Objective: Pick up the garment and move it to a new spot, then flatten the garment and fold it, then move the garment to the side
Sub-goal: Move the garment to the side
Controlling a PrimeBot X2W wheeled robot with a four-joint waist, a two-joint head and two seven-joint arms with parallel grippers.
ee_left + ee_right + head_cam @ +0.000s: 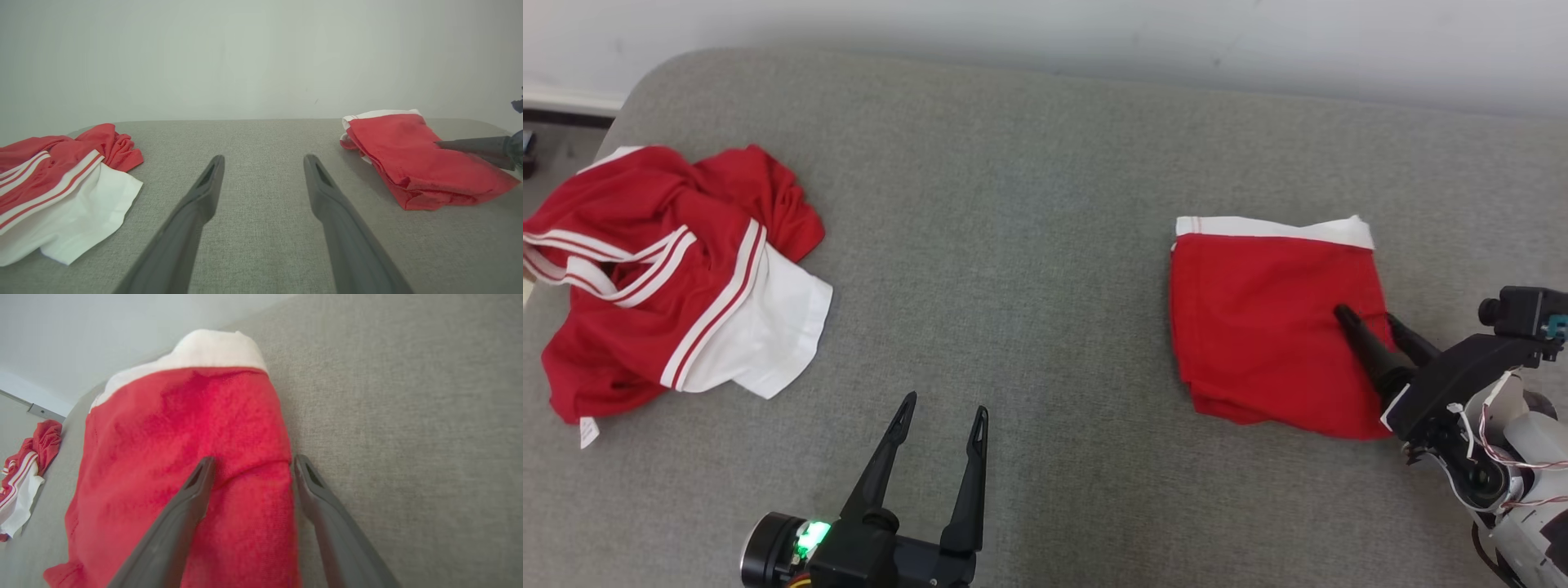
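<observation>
A folded red garment [1270, 314] with a white band along its far edge lies flat on the grey cushioned surface [1029, 245], at the right. My right gripper [1365, 315] is open over the garment's right edge. In the right wrist view [253, 460] one finger lies over the red cloth [171, 457] and the other along its right border; whether they touch it I cannot tell. My left gripper [945, 404] stands open near the front edge, holding nothing, with bare grey fabric between its fingers [264, 158]. The left wrist view has the folded garment [412, 159] on its right.
A second red and white garment with striped trim [670, 278] lies crumpled at the surface's far left, also in the left wrist view [61, 183]. A pale wall [1094, 33] runs behind the surface. The surface's left corner is rounded, with floor beyond it [556, 147].
</observation>
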